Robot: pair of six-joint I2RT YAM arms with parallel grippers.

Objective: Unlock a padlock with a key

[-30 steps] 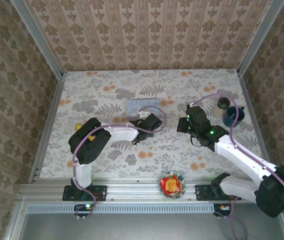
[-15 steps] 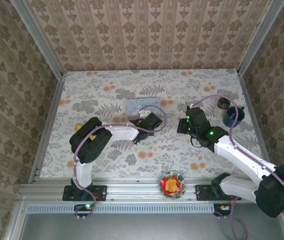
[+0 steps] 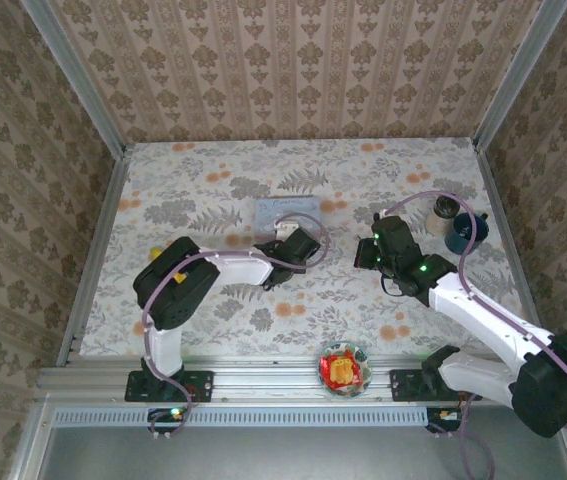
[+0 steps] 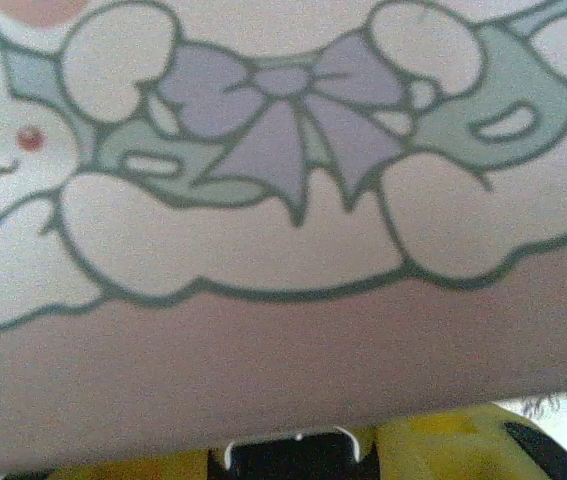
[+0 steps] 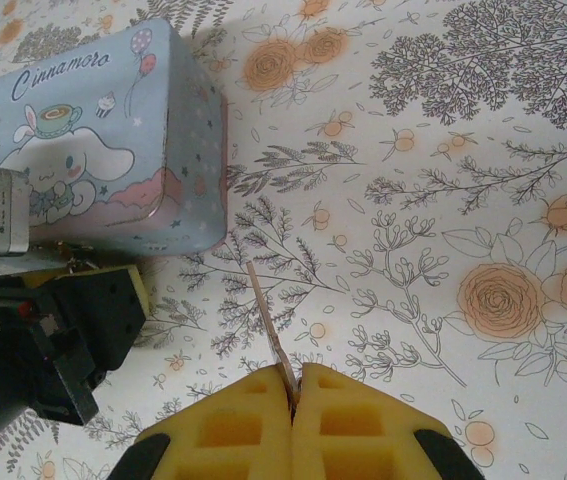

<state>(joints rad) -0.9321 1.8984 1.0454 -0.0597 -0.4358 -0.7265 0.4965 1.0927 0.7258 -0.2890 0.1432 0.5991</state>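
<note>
Floral tablecloth [image 5: 443, 150], right pincer [image 5: 293, 385] clamped on thin key [image 5: 266, 320], left pincer [image 3: 293, 238] against blue tin [image 5: 113, 140], partly closed

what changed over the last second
The left arm swung its elbow slightly left, while the left gripper kept to the near edge of the light blue tin. The left gripper closed on that edge, and nothing was released. The right gripper stays shut on the thin key, and the tin has not moved.
</note>
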